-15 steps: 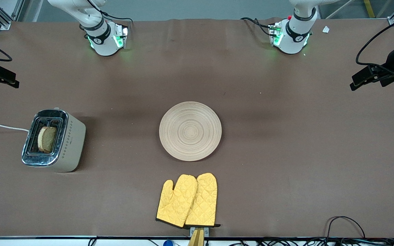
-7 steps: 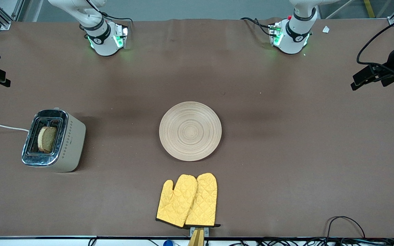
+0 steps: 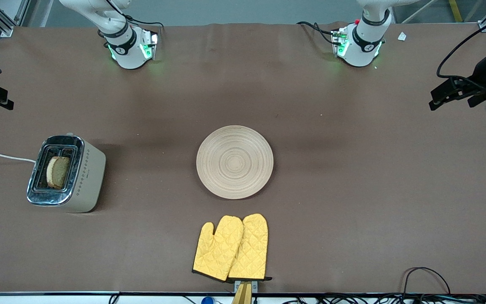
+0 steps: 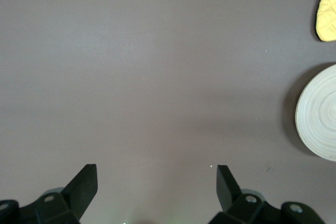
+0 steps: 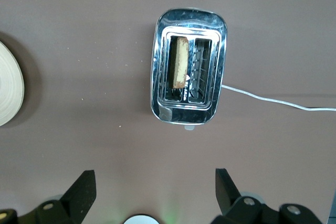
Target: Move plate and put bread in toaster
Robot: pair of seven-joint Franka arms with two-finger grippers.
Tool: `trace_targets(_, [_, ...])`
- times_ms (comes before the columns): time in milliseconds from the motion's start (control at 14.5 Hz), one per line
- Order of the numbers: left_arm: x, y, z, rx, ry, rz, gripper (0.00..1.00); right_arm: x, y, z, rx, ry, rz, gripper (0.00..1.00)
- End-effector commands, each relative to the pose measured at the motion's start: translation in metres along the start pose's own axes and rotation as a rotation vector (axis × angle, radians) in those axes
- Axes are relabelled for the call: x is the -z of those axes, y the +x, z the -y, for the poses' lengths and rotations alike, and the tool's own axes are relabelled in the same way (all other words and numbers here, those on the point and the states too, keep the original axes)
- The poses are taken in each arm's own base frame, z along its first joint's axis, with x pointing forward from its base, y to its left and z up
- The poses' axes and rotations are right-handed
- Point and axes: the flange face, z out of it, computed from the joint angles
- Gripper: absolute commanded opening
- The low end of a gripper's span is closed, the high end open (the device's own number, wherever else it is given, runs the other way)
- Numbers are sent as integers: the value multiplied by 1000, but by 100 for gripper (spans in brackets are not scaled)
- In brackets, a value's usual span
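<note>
The pale wooden plate (image 3: 234, 162) lies bare in the middle of the table; its rim also shows in the wrist views (image 4: 320, 111) (image 5: 8, 85). The cream toaster (image 3: 89, 177) (image 5: 189, 66) stands toward the right arm's end. The brown bread (image 3: 57, 172) (image 5: 180, 62) stands upright in one of its slots. My right gripper (image 5: 155, 179) (image 3: 2, 100) hangs open and empty, high over that end of the table, well apart from the toaster. My left gripper (image 4: 156, 174) (image 3: 441, 98) hangs open and empty high over the left arm's end, over bare cloth.
Two yellow oven mitts (image 3: 231, 248) lie nearer the front camera than the plate, by the table edge. The toaster's white cord (image 3: 2, 156) runs off the right arm's end. The two arm bases (image 3: 131, 48) (image 3: 359, 44) stand along the table's back edge. Brown cloth covers the table.
The right gripper has drawn slightly outward toward its end of the table. The left gripper has drifted a little. Plate, toaster, bread and mitts have not moved.
</note>
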Motion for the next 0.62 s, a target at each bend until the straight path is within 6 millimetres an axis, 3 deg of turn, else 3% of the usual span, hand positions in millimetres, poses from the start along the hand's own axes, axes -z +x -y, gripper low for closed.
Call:
trace_targets(0, [1,1,-6,-35,19,-3,100,4,-5,4,19,16,-22,100])
trace_targets(551, [1,2,-4,-34,52,-8,100,4,-3,-2,11,13,-42,100])
